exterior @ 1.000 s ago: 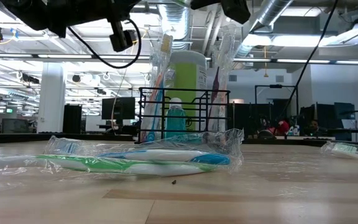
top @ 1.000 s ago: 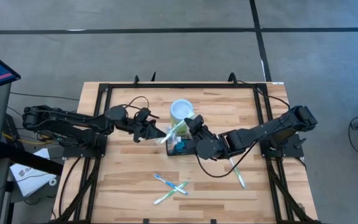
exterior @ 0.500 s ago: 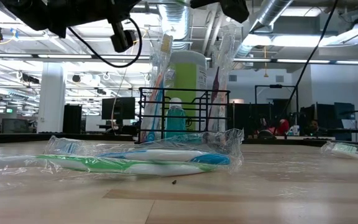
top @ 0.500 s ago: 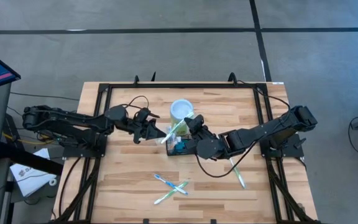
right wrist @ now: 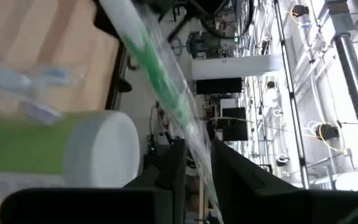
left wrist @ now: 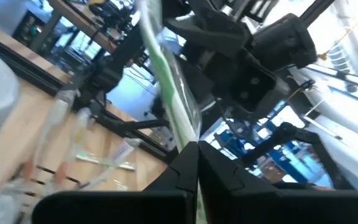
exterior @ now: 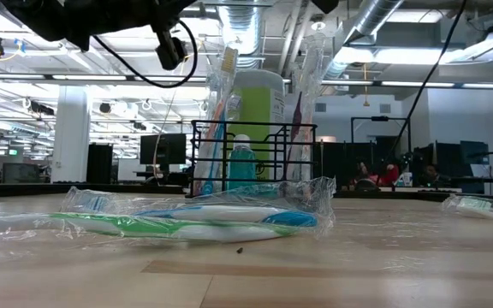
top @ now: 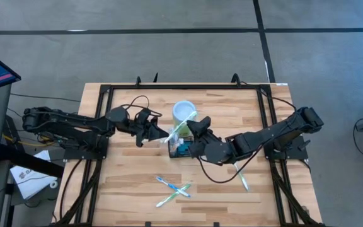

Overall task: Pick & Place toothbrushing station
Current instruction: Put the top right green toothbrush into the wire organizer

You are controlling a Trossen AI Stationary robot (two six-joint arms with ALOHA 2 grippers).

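The caddy (top: 180,149) is seen mid-desk, a small black wire-mesh box with thin upright bars, touching a smooth lime-green cup (top: 183,113). A teal bottle (exterior: 241,162) and crinkly plastic-wrapped brushes (exterior: 216,111) are stood in it. A green-and-white wrapped brush (top: 180,128) is pinched by the shut left pincer (top: 163,135); the right pincer (top: 194,131) is placed around the same brush with fingers slightly apart. More wrapped brushes (top: 172,190) are scattered on the pale wood desk (top: 125,189).
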